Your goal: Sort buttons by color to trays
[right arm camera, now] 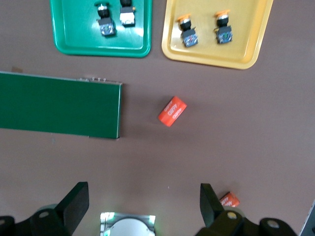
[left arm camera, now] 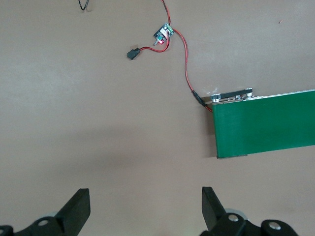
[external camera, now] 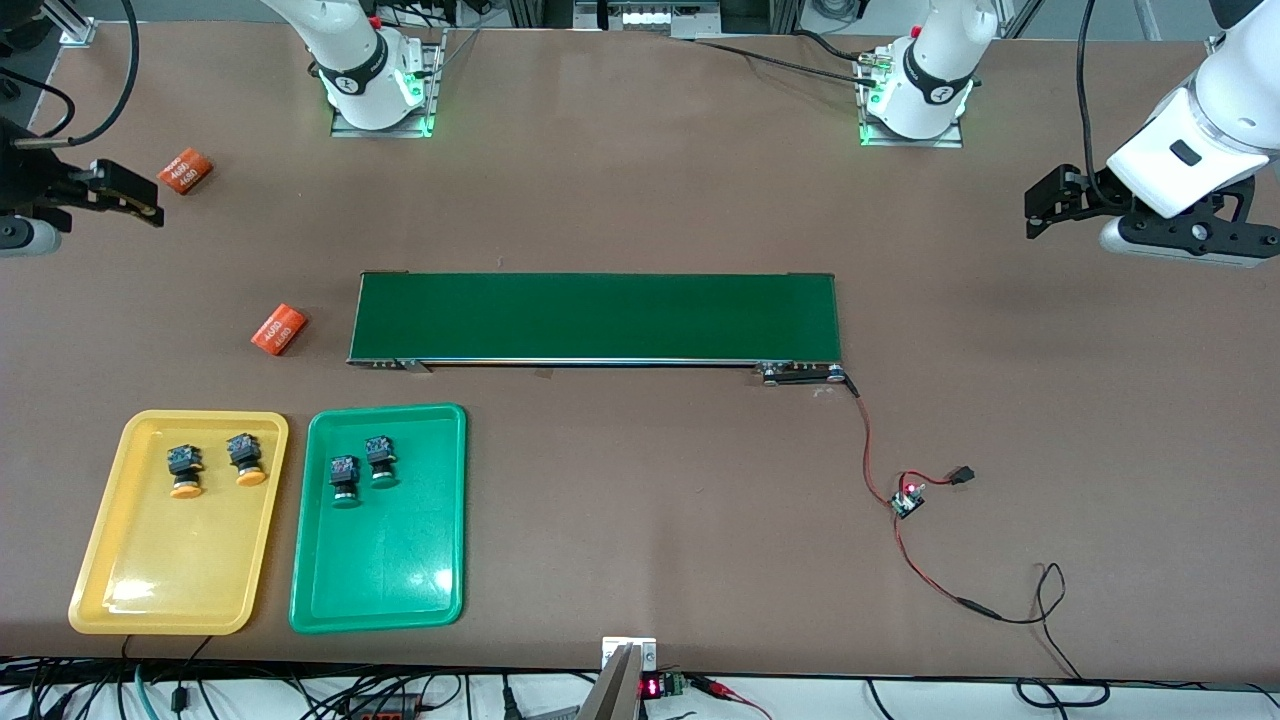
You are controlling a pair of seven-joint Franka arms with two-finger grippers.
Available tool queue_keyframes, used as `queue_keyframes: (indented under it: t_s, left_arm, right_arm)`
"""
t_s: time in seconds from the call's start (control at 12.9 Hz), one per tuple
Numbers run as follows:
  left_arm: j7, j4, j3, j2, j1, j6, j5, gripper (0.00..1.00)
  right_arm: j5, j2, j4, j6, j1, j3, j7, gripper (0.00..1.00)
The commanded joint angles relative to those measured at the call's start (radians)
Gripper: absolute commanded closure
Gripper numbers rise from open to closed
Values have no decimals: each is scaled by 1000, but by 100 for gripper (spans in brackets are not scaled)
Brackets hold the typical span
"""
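Nearest the camera, two shallow glossy plastic trays lie side by side on the matte brown surface: the yellow tray holds both orange-capped push buttons, the green tray both green-capped ones. These look light, rigid, smooth-capped; I'd pinch the squarish black-and-blue body. Farther off lie a long dark-green conveyor belt and two orange printed cylinders. Only the left arm waits: left gripper hovers over bare surface, right gripper moves near an orange cylinder, both with fingers spread wide, empty
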Motion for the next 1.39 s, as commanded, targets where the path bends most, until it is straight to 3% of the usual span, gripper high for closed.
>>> queue_keyframes:
  t_s: [0.0,1.31]
  left_arm:
    - [-6,39,-1,18,-2,-29,-8,0]
    - [-6,39,-2,18,-2,-29,-8,0]
  right_arm:
    - [33,1,22,-47,13,-7,23,0]
    - [33,10,36,-43,21,-4,86,0]
